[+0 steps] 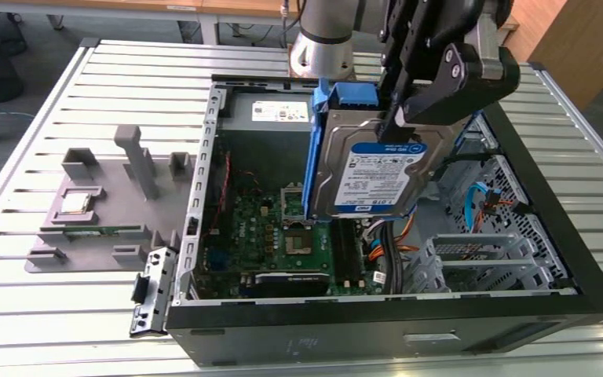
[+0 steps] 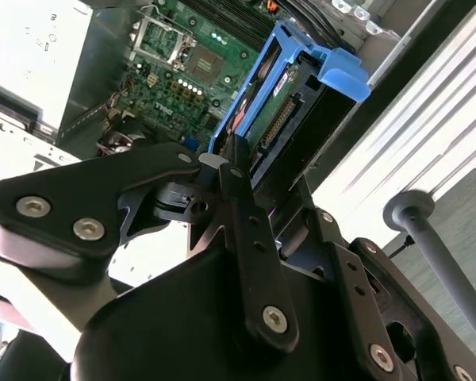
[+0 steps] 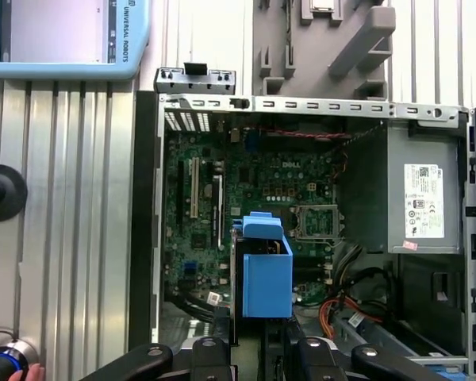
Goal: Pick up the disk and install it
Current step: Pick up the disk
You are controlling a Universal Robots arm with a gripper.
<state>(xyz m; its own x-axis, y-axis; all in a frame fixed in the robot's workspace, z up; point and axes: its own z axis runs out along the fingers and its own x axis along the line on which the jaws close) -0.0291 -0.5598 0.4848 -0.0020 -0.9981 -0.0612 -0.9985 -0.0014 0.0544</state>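
Note:
The disk (image 1: pixel 380 169), a silver hard drive with a blue-and-white label in a blue plastic carrier, hangs tilted above the open computer case (image 1: pixel 385 314). My black gripper (image 1: pixel 414 118) is shut on its upper end, one finger on each flat face. In the second wrist view the fingers (image 2: pixel 238 171) clamp the disk (image 2: pixel 301 87), whose circuit-board side and blue tab show. In the first wrist view the disk (image 3: pixel 266 270) is edge-on over the motherboard, in front of the gripper (image 3: pixel 250 345).
Inside the case lie the green motherboard (image 1: pixel 270 228), the grey power supply (image 1: pixel 270 114) and a metal drive cage (image 1: pixel 490 251) with cables. A grey parts fixture (image 1: pixel 103 196) sits on the slatted table at the exterior view's left. A teach pendant (image 3: pixel 63 40) lies nearby.

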